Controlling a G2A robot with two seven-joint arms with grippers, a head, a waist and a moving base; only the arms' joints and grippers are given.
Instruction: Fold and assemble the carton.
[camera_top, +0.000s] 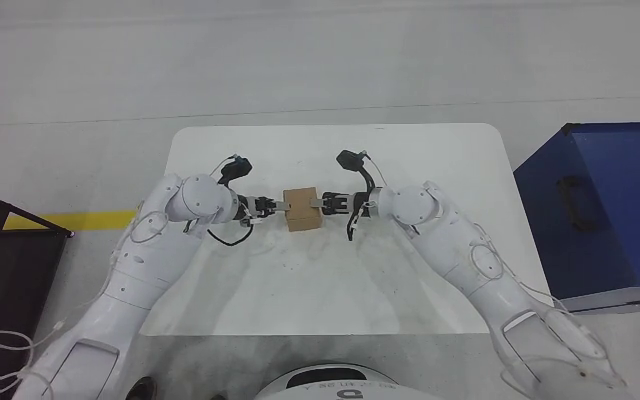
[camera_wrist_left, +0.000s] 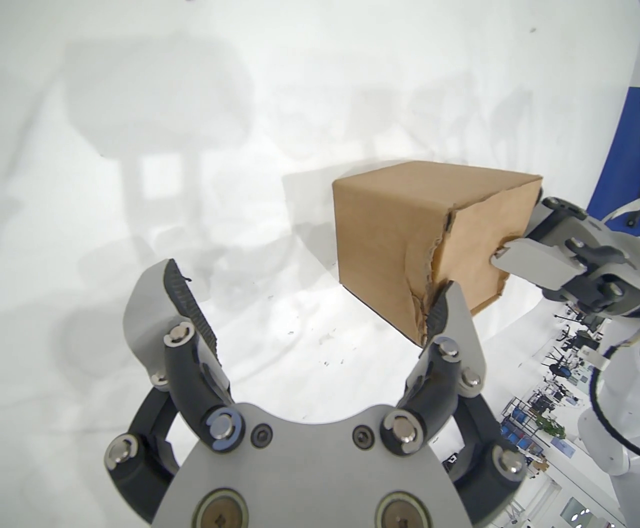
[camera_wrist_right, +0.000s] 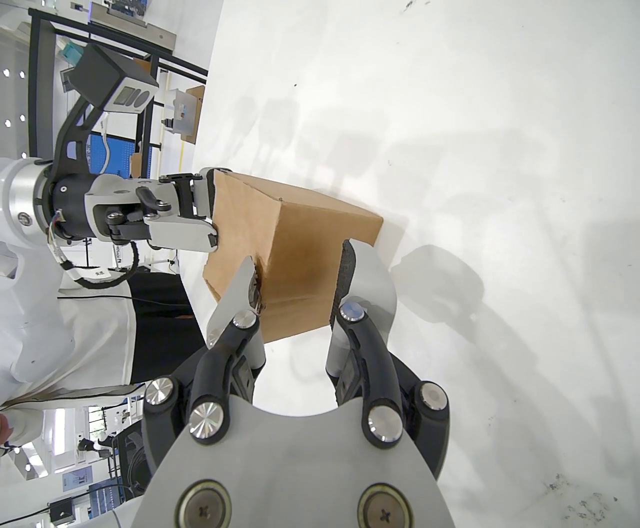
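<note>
The white counter carries a single thing, and the carton stands near its middle. Well off to the right of the carton, beyond the counter's edge, a blue bin sits on the floor. Off to the carton's left, a yellow line runs along the floor.

The carton is a small brown box, folded up into a cube and resting on the counter. One top edge is torn and crumpled, with the cardboard split along the fold. The face next to that edge is dented.

The two arms come in from opposite sides of the carton and meet it at about the same height.

The left gripper is at the carton's left side. Its fingers are spread wide and grasp nothing. One fingertip touches one end of the torn edge, and the other finger stands clear of the carton.

The right gripper is at the carton's right side. Its fingers are drawn in and clamp a corner of the carton. One tip digs into the crumpled spot on one face, and the other pad lies against the adjoining face.
</note>
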